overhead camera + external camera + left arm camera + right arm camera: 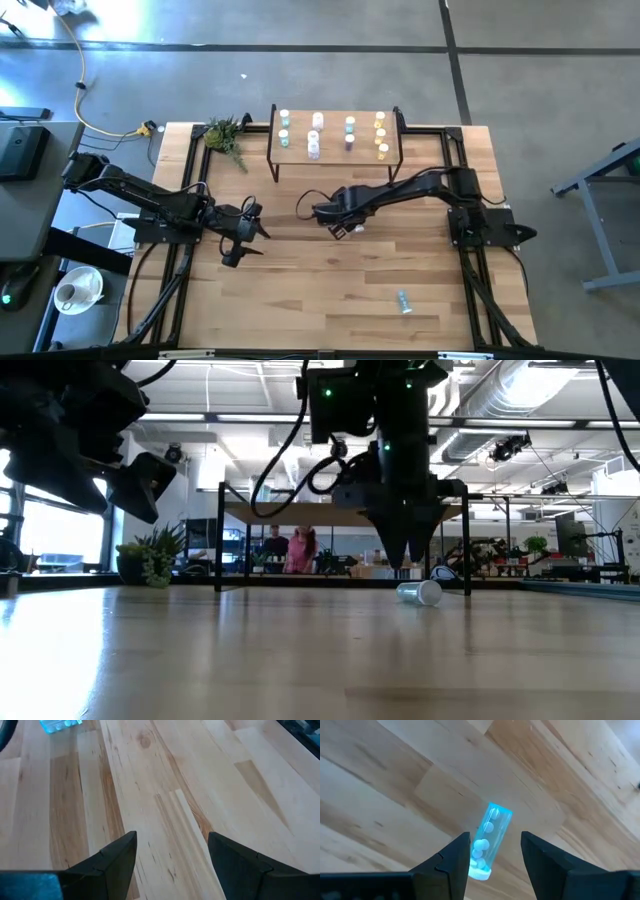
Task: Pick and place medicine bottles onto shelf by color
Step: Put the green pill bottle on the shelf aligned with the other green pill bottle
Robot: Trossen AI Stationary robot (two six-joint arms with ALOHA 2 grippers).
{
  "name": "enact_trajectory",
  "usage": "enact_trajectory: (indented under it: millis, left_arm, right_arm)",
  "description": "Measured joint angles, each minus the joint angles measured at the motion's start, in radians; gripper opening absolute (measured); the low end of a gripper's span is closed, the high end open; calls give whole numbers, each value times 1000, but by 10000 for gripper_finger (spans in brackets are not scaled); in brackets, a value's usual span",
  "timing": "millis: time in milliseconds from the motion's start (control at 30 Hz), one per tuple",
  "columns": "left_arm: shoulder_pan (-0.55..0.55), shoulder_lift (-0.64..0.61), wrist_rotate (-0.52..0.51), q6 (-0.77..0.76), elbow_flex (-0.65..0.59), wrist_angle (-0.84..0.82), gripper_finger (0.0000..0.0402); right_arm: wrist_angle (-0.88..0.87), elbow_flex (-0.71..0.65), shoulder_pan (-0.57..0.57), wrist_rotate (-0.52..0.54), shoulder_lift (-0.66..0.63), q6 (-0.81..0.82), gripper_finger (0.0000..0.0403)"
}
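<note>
A light-blue medicine bottle (490, 840) with a white cap lies on its side on the wooden table, near the middle. It also shows in the low view (420, 592). My right gripper (495, 842) hangs open just above it, pointing down, one finger on either side, touching nothing. The shelf (335, 150) stands at the far edge and carries several upright bottles in teal, white-pink, blue and yellow columns. Another bottle (404, 300) lies near the front right. My left gripper (172, 855) waits open over bare wood at the left (256, 228).
A small green plant (226, 133) sits at the far left corner, beside the shelf. Black frame rails (190, 180) run along both table sides. Bare wood stretches across the table's near half (320, 300).
</note>
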Motion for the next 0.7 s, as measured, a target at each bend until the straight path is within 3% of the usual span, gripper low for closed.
enact_trajectory:
  millis: [700]
  left_arm:
    - [0, 0, 0, -1, 0, -1, 234]
  right_arm:
    - [4, 3, -31, -55, 113, -51, 154]
